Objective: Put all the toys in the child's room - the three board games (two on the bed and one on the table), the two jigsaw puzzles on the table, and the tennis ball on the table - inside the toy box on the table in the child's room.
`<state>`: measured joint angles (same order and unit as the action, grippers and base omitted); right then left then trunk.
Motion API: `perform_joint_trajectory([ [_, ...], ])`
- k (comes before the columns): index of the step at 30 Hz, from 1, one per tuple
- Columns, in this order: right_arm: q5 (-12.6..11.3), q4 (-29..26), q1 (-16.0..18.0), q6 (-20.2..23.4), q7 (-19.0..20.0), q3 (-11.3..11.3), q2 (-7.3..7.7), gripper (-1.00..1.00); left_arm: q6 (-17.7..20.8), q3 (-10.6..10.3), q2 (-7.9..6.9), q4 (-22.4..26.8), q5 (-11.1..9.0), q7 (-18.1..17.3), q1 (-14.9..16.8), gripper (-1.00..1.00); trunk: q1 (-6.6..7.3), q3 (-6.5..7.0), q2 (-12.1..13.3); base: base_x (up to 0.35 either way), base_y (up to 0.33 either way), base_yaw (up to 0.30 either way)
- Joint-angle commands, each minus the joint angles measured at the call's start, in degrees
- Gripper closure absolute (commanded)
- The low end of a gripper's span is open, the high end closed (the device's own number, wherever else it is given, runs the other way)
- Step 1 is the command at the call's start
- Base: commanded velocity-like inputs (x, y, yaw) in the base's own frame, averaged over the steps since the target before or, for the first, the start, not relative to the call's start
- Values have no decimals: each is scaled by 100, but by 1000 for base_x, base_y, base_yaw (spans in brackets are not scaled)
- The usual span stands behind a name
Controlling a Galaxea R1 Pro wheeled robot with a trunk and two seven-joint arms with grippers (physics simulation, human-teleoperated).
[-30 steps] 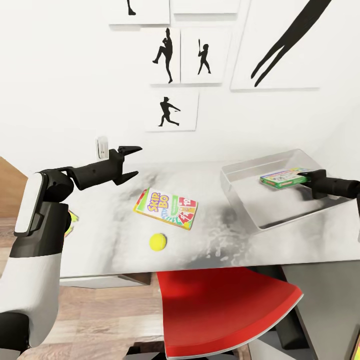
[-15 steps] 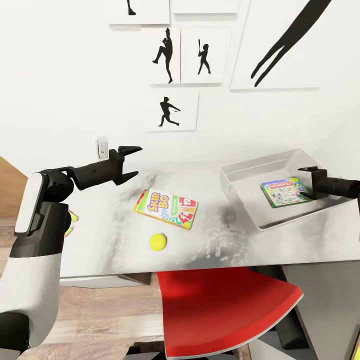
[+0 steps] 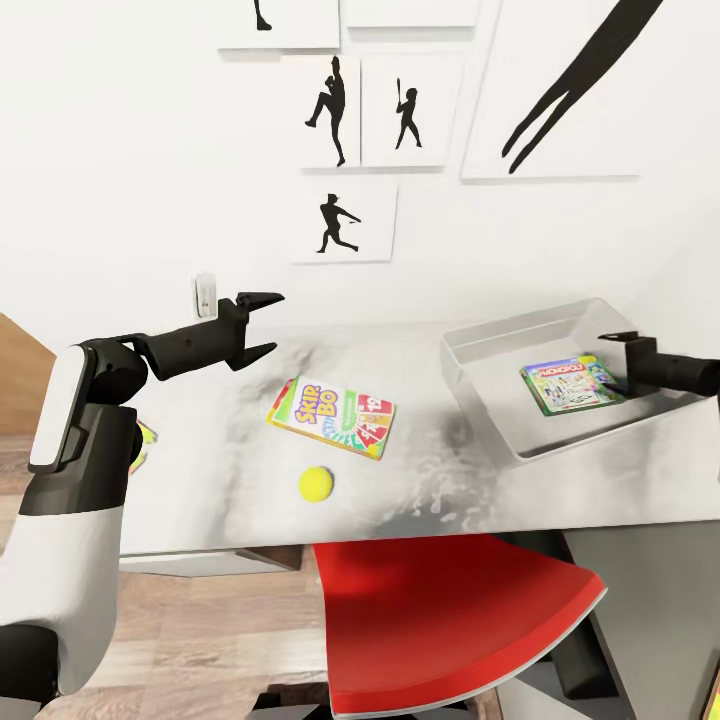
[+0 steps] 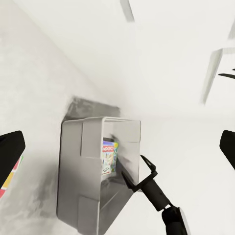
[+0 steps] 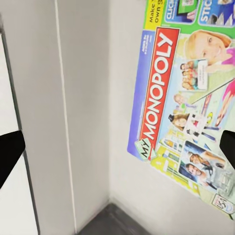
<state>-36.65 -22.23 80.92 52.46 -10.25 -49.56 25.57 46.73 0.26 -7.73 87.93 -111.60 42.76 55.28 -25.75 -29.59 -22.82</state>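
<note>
A: What is the biggest thing here?

B: The desk (image 3: 420, 480), white-topped, set against a white wall hung with silhouette pictures (image 3: 345, 220). A red chair (image 3: 450, 620) is tucked under its front edge.

A: And on it?

B: Toward the right stands the toy box (image 3: 480, 345), a shallow grey bin. The My Monopoly board game (image 3: 570, 383) lies flat on its floor, face up; the right wrist view reads the title plainly (image 5: 166, 83).

A: Where are the arms?

B: The left arm reaches over the desk's left part, its left hand (image 3: 262, 322) in the air near the wall, fingers spread wide and gripping nothing. The right hand (image 3: 618, 362) sits over the toy box's right side, just above the Monopoly box; its fingers are parted and empty, one dark fingertip (image 5: 10, 149) at each edge of its wrist view with the box lid between them but not touched. The left wrist view also catches it poised over the bin (image 4: 139, 171).

A: The smaller things?

B: The Skip-Bo board game (image 3: 332, 416) lies flat near the middle of the desk, well apart from the toy box. The tennis ball (image 3: 316, 484) rests near it, toward the front edge.
</note>
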Motion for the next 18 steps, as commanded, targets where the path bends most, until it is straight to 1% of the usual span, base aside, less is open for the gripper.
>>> perform_joint_trajectory([
  [1,-53,-16,10,20,-54,-27,-1,-100,3,4,-1,4,-53,58,4,-100,-3,-9,-10,0,0,0],
  [4,-53,-80,14,50,-40,-22,-1,-100,4,5,-1,4,-51,57,-2,-100,-3,-9,-10,0,0,0],
  [7,-55,-382,12,129,-22,16,-9,-100,8,7,-5,4,-42,59,-29,-100,-3,-9,-10,0,0,0],
  [8,-55,-382,12,129,-22,16,-9,-100,8,7,-5,4,-42,59,-29,-100,-3,-9,-10,0,0,0],
  [10,-58,-723,7,298,-12,38,-22,-100,9,8,-7,4,-37,58,-70,-100,-3,-9,-10,0,0,0],
  [12,-59,-1158,-31,574,-4,58,-41,-100,10,8,-8,12,-31,56,-129,-100,-3,-9,-10,0,0,0],
  [13,-59,-1158,-31,574,-4,58,-41,-100,10,8,-8,12,-31,56,-129,-100,-3,-9,-10,0,0,0],
  [15,-65,-1663,-155,754,8,81,-61,-100,12,9,-8,32,-27,52,-192,-100,-3,-9,-10,0,0,0],
  [16,-70,-1939,-263,754,23,105,-68,-100,14,7,-9,42,-27,49,-221,-100,-3,-9,-10,0,0,0],
  [17,-81,-2824,-745,754,204,289,-68,-100,22,7,-7,64,-49,21,-303,-100,-3,-9,-10,0,0,0],
  [18,-85,-3120,-929,754,321,387,-65,-100,25,8,-6,75,-59,2,-341,-100,-3,-9,-10,0,0,0],
])
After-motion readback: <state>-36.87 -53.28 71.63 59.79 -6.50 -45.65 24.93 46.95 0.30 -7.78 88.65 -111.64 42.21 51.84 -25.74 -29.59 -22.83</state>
